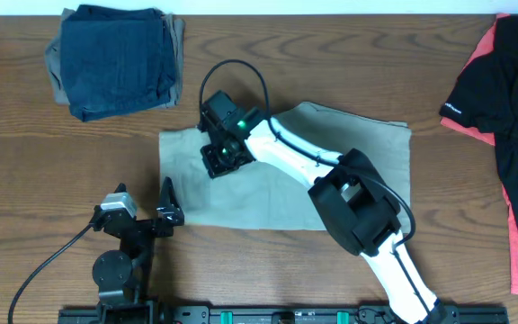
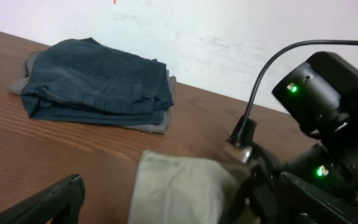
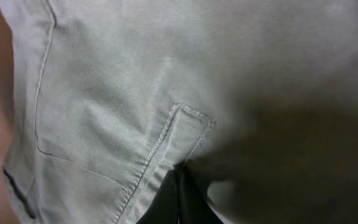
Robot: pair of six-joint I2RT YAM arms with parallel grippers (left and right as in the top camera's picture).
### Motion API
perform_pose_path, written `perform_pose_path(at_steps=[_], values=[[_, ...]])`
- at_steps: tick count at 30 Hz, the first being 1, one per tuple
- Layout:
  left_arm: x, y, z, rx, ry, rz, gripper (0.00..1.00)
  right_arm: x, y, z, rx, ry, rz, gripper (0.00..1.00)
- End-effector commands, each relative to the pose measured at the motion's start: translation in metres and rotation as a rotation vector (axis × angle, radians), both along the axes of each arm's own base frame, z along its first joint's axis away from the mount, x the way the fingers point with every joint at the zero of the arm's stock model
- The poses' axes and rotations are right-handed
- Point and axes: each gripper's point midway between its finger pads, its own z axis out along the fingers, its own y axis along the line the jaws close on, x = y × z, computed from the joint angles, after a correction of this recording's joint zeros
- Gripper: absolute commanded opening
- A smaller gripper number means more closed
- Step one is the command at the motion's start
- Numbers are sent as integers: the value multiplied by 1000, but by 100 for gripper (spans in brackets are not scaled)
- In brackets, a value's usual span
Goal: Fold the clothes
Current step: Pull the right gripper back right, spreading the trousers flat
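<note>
The clothes [image 1: 241,198] are a light beige khaki garment lying flat at the middle of the table. They also show in the left wrist view [image 2: 179,186] and fill the right wrist view [image 3: 104,93], with stitched seams and a pocket edge. My right gripper [image 1: 218,162] is over the garment's left part. Its fingers [image 3: 179,171] are shut, and their tips rest on the fabric beside a stitched flap. My left gripper [image 1: 144,205] is open and empty by the garment's near left edge, raised well above the table.
A folded dark blue denim garment [image 1: 115,58] lies on a greyish one at the back left, and it also shows in the left wrist view [image 2: 98,84]. A black and red garment [image 1: 511,108] lies at the right edge. The right arm crosses the beige cloth.
</note>
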Motion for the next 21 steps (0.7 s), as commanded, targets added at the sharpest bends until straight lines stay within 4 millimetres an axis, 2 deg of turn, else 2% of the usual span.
perform_pose_path(at_steps=[1, 4, 7, 11, 15, 18, 20, 21], values=[[-1, -2, -16, 0, 48, -13, 98, -41, 15, -22, -17, 94, 68, 1], [-1, -2, -16, 0, 48, -13, 98, -42, 19, -15, -8, 94, 56, 1], [-1, -2, -16, 0, 48, -13, 98, -34, 20, -1, 13, 68, 46, 1], [-1, -2, -16, 0, 48, -13, 98, -4, 5, 27, -3, -33, -17, 4], [-1, -2, -16, 0, 48, -13, 98, 32, -31, 64, -57, -144, -120, 11], [-1, -2, -16, 0, 48, -13, 98, 52, -70, 94, -105, -194, -204, 16], [-1, -2, -16, 0, 48, -13, 98, 62, -102, 113, -152, -217, -265, 24], [-1, -2, -16, 0, 48, -13, 98, 65, -120, 121, -185, -225, -296, 33]])
